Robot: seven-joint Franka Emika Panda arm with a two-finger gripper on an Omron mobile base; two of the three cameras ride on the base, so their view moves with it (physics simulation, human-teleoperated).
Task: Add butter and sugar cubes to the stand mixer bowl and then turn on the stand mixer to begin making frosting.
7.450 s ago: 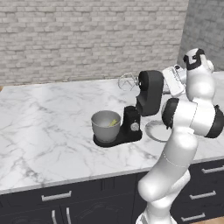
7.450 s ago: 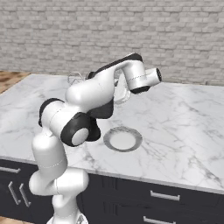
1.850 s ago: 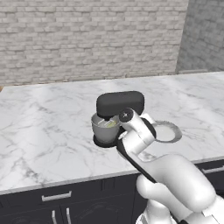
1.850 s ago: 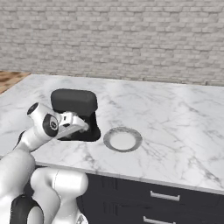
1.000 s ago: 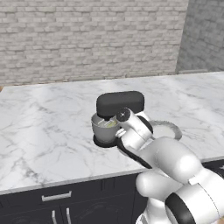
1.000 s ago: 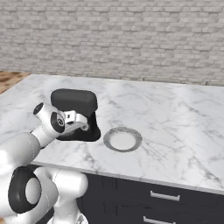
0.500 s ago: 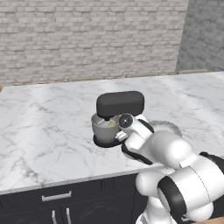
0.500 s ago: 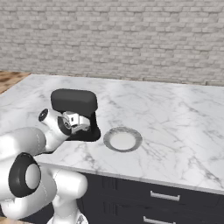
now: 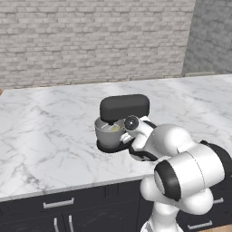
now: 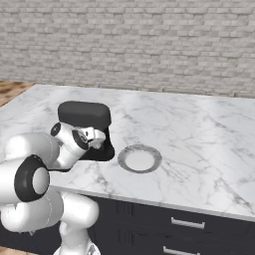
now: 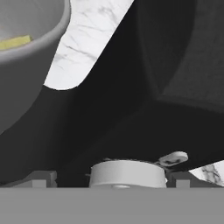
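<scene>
The mixer [image 9: 124, 106] is matt black. Its bowl [image 11: 26, 48] looks smooth grey metal. The counter [image 10: 199, 139] is glossy veined marble.

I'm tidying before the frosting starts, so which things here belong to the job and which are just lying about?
Job:
- black stand mixer with rounded head
- round grey metal bowl
- pale yellow butter stick
- silver side knob

Lying about:
- flat round grey plate
</scene>
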